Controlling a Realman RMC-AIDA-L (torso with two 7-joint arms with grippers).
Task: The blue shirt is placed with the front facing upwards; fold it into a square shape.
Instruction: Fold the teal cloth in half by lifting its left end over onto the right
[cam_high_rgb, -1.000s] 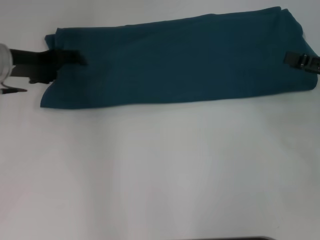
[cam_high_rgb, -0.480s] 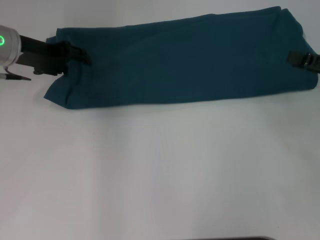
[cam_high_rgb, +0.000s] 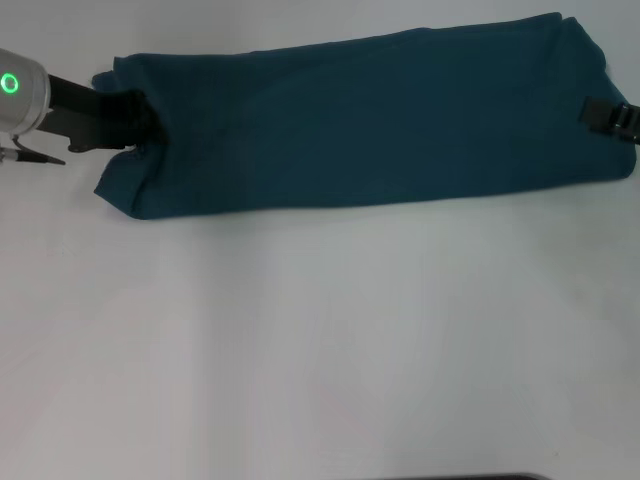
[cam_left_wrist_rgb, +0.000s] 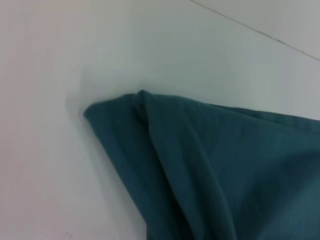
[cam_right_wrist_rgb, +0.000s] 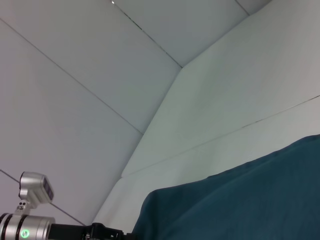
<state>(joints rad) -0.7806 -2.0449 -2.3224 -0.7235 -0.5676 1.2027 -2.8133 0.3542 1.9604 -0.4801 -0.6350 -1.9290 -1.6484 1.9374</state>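
The blue shirt (cam_high_rgb: 380, 120) lies as a long folded band across the far part of the white table (cam_high_rgb: 320, 340), plain side up, with no letters or collar showing. At the band's left end my left gripper (cam_high_rgb: 143, 112) is closing on the cloth, and that end is gathered and raised a little. The left wrist view shows the bunched corner of the shirt (cam_left_wrist_rgb: 225, 170) over the table. My right gripper (cam_high_rgb: 610, 117) hovers over the shirt's right end at the picture's edge. The right wrist view looks along the shirt (cam_right_wrist_rgb: 250, 200) toward the left arm (cam_right_wrist_rgb: 30, 232).
Bare white tabletop fills the near half of the head view. A dark edge (cam_high_rgb: 470, 477) shows at the bottom of that view. Pale wall panels (cam_right_wrist_rgb: 100, 75) rise behind the table.
The left gripper has partly closed on the shirt's left end, and the near left corner has bunched up slightly. The right gripper has slid slightly toward the right edge.
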